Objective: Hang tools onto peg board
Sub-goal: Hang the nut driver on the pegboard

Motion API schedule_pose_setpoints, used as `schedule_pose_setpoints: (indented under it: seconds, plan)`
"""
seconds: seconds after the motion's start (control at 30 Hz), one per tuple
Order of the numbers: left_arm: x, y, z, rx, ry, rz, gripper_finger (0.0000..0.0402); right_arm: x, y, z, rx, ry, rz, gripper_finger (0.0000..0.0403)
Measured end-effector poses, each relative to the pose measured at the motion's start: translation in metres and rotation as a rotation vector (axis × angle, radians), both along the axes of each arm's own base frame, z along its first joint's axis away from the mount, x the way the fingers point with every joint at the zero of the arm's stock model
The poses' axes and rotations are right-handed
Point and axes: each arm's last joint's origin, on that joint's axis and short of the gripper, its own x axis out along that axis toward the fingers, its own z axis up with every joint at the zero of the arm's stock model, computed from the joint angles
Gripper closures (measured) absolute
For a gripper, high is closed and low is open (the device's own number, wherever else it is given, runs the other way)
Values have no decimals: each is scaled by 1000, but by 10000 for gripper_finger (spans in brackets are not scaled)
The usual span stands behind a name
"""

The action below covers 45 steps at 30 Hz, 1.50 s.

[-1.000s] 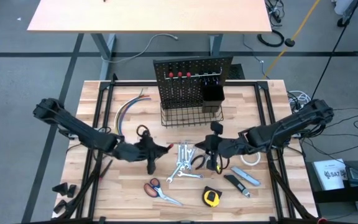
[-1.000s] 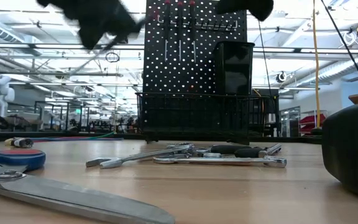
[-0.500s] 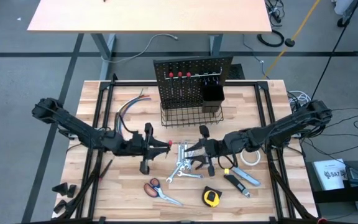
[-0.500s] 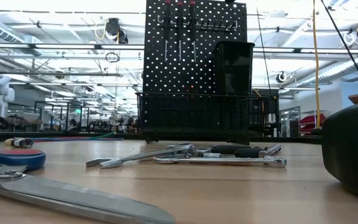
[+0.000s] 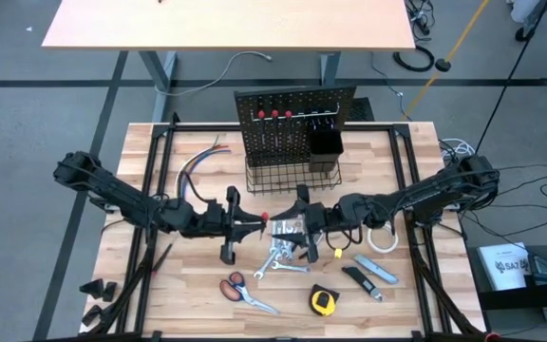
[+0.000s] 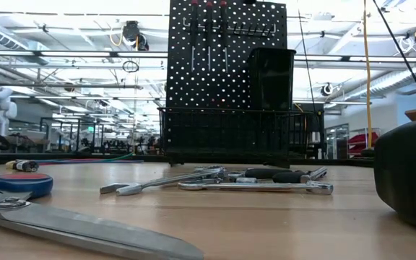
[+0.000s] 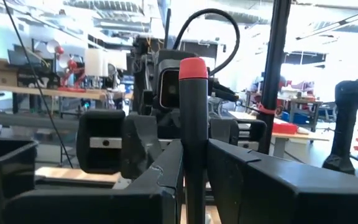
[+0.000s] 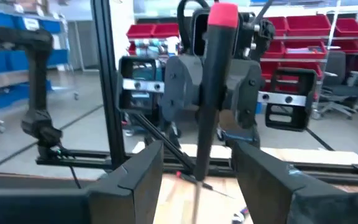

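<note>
scissors [image 6: 63, 217]: cut off at frame edge | screwdriver [image 7: 193, 124]: tip hidden between gripper fingers

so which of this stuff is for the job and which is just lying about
For the job:
- peg board
- screwdriver, in left end effector
- wrenches
- scissors
- tape measure
- utility knife

Just lying about:
- coloured wires

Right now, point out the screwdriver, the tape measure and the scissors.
screwdriver [image 7: 192, 112]: left wrist view, black shaft below red cap.
tape measure [image 5: 323, 301]: high view, yellow case.
scissors [image 5: 233, 284]: high view, orange handles.
</note>
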Motion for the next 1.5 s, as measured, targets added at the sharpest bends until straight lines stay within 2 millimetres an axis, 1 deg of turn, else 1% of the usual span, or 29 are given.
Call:
schedule_pose_setpoints:
  seconds: [0.2, 0.37, 0.63, 0.77, 0.93, 1.13, 1.2, 1.3, 1.5]
  plan:
    - [2, 7, 2, -3, -21, 16, 346, 1, -3, 3, 17, -13, 5, 231]
    - [3, 13, 4, -13, -47, 31, 346, 6, -7, 0, 22, -32, -16, 234]
    - [3, 12, 6, -11, -72, 0, 346, 8, -15, 1, 40, -36, -42, 234]
    - [7, 11, 3, -17, -91, 2, 346, 9, -16, -1, 54, -33, -40, 234]
    - [16, 14, -7, -13, -83, 19, 346, 10, -16, -2, 54, -23, -40, 234]
    - [16, 15, -6, -16, -96, 24, 346, 10, -16, -5, 48, 4, -44, 236]
    - [16, 15, -6, -17, -96, 24, 346, 10, -17, -5, 48, 6, -51, 244]
    - [17, 15, -7, -15, -91, 24, 346, 10, -18, -5, 49, 0, -53, 268]
    - [17, 15, -9, -9, -69, 29, 346, 10, -17, -4, 43, -3, -54, 338]
